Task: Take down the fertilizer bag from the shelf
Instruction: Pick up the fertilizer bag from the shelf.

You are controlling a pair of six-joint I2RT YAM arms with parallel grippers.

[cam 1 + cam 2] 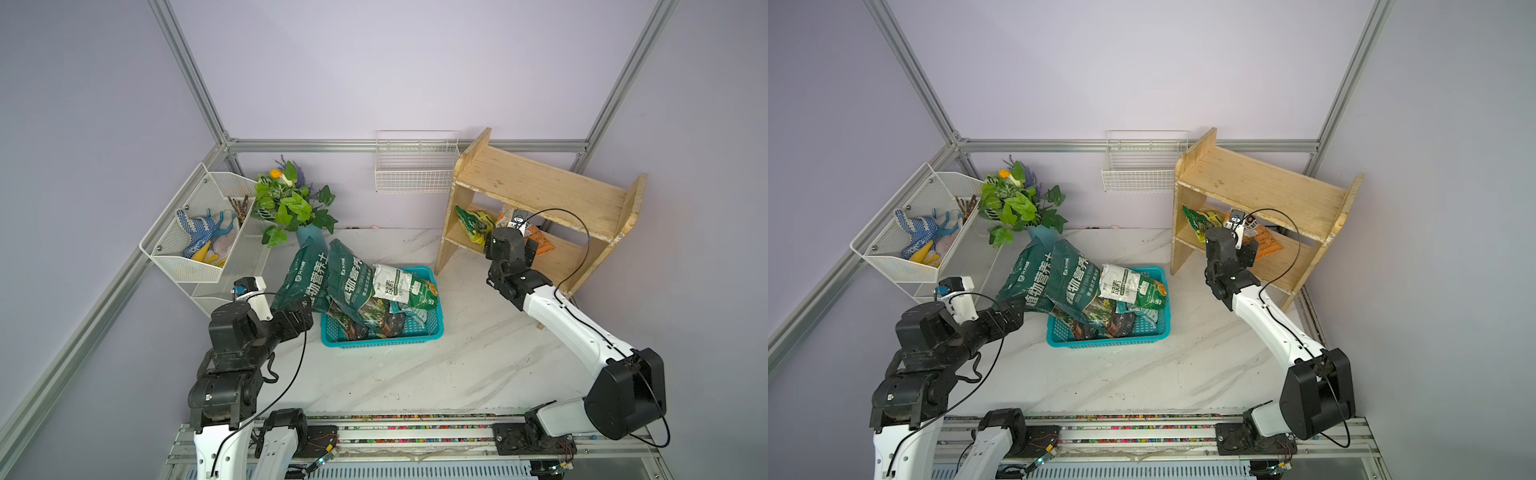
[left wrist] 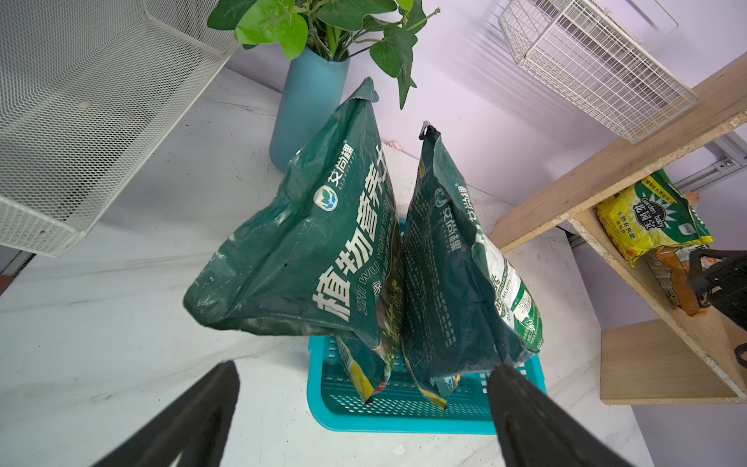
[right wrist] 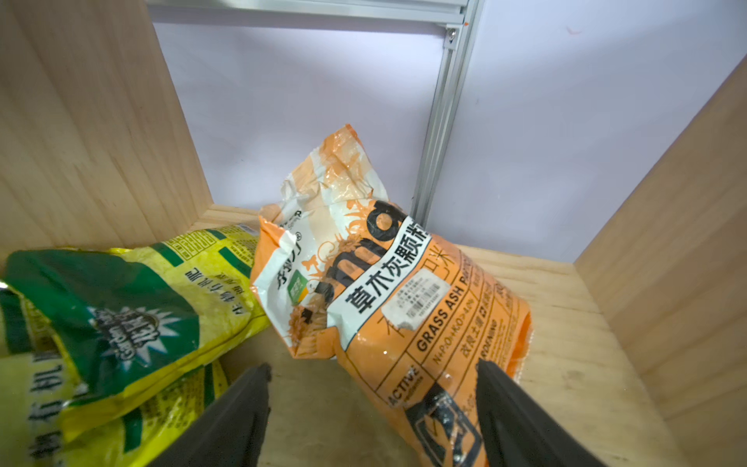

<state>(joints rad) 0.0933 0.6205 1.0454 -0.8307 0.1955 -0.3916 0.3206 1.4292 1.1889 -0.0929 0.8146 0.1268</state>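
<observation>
The shelf point(image 1: 540, 187) is a light two-tier wooden rack at the back right. On its lower tier an orange fertilizer bag point(image 3: 404, 299) leans beside a yellow and green bag point(image 3: 121, 315); both also show in a top view, the orange fertilizer bag point(image 1: 542, 245) and the yellow and green bag point(image 1: 473, 224). My right gripper point(image 3: 372, 368) reaches into that tier, open, with the orange bag's lower end lying between its fingers; one finger point(image 3: 505, 404) is at the bag's edge and the other stands apart from it. My left gripper point(image 2: 366, 366) is open and holds nothing, to the left of the teal basket point(image 2: 404, 424).
The teal basket point(image 1: 382, 340) holds two tall dark green bags point(image 1: 353, 286) and a white and green bag point(image 1: 403, 286). A plant in a blue vase point(image 1: 291, 199) stands behind. A white mesh rack point(image 1: 199, 266) with gloves is at the left, a white wire basket point(image 1: 415, 166) on the wall.
</observation>
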